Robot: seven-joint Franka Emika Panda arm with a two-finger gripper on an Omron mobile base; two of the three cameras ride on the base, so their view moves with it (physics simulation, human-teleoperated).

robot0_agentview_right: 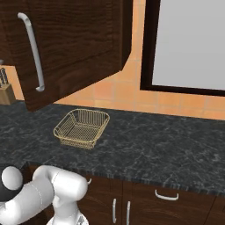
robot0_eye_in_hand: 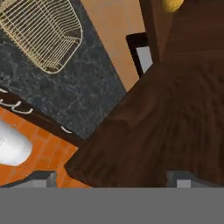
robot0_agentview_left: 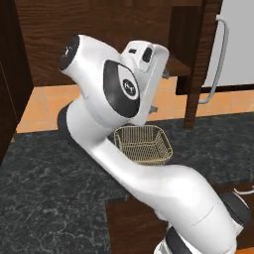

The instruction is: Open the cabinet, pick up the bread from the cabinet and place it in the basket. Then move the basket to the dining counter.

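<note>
Cabinet (robot0_eye_in_hand: pixel 175 109) door looms close; bread (robot0_eye_in_hand: pixel 172 4) peeks beyond, hand view.

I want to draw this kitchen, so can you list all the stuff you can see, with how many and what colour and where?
basket: one, golden-yellow wire, empty, on the black counter under the cabinet door.
bread: one, golden-orange, a bit peeking at the top of the hand view, past the door's edge.
cabinet door: one, dark brown wood, swung open above the counter.
door handle: one, long silver bar, upright on the door.
black counter: one, black with pale veins, along the orange tiled wall.
knife block: one, tan, at the counter's far left in the right base view.
window: one, pale grey with a dark frame, on the wall.
drawer handles: several, silver, on the brown fronts below the counter.
robot arm: one, white with dark joints.
</note>
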